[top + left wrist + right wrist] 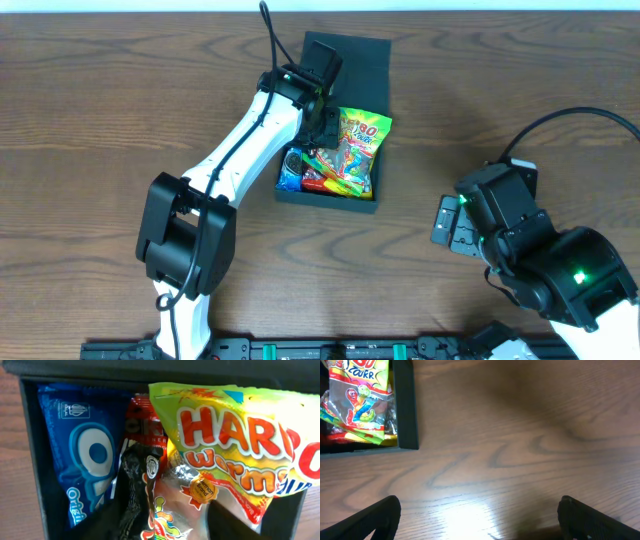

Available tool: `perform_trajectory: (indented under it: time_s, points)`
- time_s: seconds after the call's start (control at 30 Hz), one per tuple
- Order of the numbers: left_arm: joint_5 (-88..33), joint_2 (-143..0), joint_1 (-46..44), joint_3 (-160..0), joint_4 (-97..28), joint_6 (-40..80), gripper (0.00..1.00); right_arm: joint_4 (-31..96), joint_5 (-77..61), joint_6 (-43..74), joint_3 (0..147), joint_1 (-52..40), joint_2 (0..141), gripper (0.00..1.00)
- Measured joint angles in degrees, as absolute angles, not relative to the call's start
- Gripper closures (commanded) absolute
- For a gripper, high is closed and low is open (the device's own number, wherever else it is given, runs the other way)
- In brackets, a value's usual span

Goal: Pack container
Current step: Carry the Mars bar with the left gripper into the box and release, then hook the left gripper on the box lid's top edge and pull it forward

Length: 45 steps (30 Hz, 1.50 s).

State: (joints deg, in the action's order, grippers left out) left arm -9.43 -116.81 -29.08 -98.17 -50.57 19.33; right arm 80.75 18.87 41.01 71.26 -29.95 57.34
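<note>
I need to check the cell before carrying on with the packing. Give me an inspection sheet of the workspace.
Surface: dark wood-grain table.
Job's things: container with its lid flap folded back. It holds a Haribo worms packet, a blue Oreo packet, a red packet and others.
Clutter: nothing seen.
Grippers: left gripper is down in the container among the packets, grip unclear. Right gripper is open and empty over the table, right of the container.
Cables: black cable loops from the left wrist back along the left arm. A second cable loops off the right arm.
Surroundings: mounting rail at the near edge.
</note>
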Motion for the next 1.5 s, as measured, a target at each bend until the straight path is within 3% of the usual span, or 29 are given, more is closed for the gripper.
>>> perform_trajectory:
  time_s: [0.13, 0.5, 0.73, 0.93, 1.17, 1.5]
  points:
    - [-9.47, -116.79, -29.08, -98.17, -51.18, 19.59, 0.02, 80.73, 18.87, 41.01, 71.26, -29.95, 57.32, 0.01]
    - [-9.43, -107.33, -28.45, -98.13, -50.15, 19.46, 0.05, 80.75, 18.87, 41.01, 71.26, -29.95, 57.34, 0.01]
    - [-9.72, -99.24, -20.25, -98.37, -44.23, 19.49, 0.05, 80.77, 18.87, 41.01, 71.26, -29.95, 57.34, 0.01]
    - [-14.39, -105.6, -11.7, -98.37, -35.38, 19.51, 0.05, 80.77, 18.87, 41.01, 71.26, -29.95, 57.39, 0.01]
    - [-28.75, -118.24, -5.96, -98.35, -22.92, 25.87, 0.05, 80.77, 18.87, 41.01, 71.24, -29.95, 57.36, 0.01]
    - [-38.96, -129.56, -6.46, -98.39, -21.32, 31.55, 0.05, 80.75, 18.87, 41.01, 71.22, -29.95, 57.36, 0.01]
